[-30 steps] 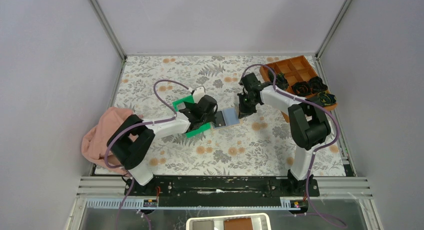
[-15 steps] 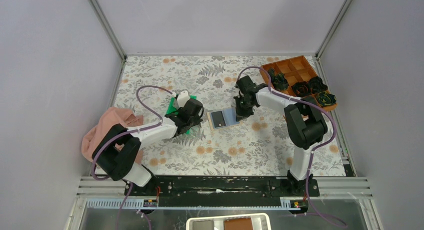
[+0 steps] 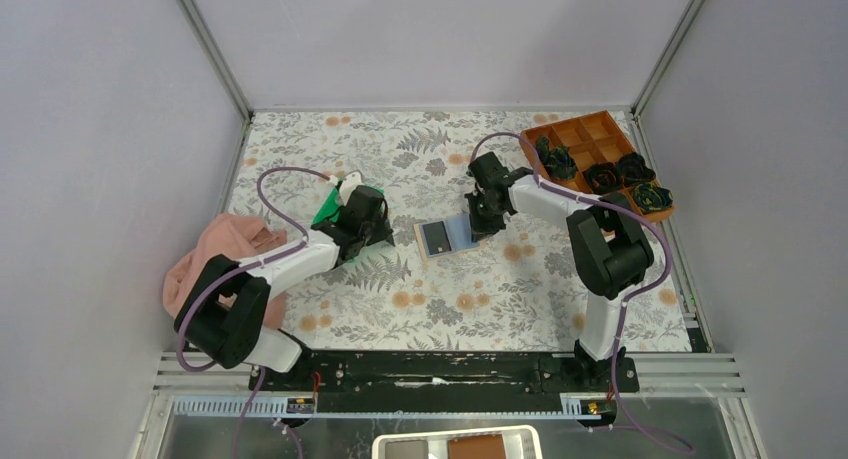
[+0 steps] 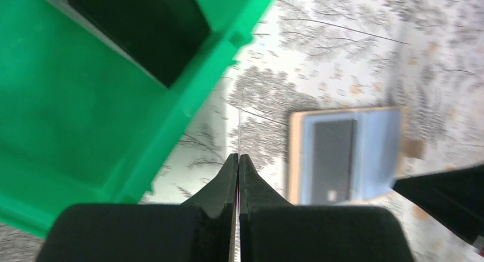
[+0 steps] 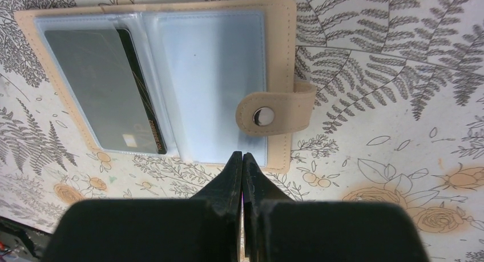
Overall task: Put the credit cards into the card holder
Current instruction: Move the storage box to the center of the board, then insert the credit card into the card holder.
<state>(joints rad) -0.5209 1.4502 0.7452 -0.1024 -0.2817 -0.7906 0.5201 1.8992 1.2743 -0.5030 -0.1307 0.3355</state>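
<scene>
At the card holder [image 5: 205, 73], right gripper [image 5: 242, 165] points down, pressed together; left gripper [image 4: 238, 170] likewise, beside tray [image 4: 85, 119].

The table [image 3: 480, 299] has a white cover with grey ferns and orange flowers on it. Right in front of the right gripper's [image 5: 242, 154] pressed-together jaws lies a flat tan leather-like card holder [image 5: 217, 85]. It is open, blue-grey side up. The jaw tips are over its near edge, and its little snap tab [image 5: 274, 109] sits just ahead of them, a bit to the right.

Seen from the left gripper's [image 4: 238, 156] jaws, the same holder is ahead and to the right, and a green plastic tray [image 4: 85, 131] sits to their left.

An orange-brown box with little compartments [image 3: 590, 139] rests well off to the right of the right jaws. A soft pink cloth [image 3: 215, 249] is bunched at the table's edge, left of the left jaws.
</scene>
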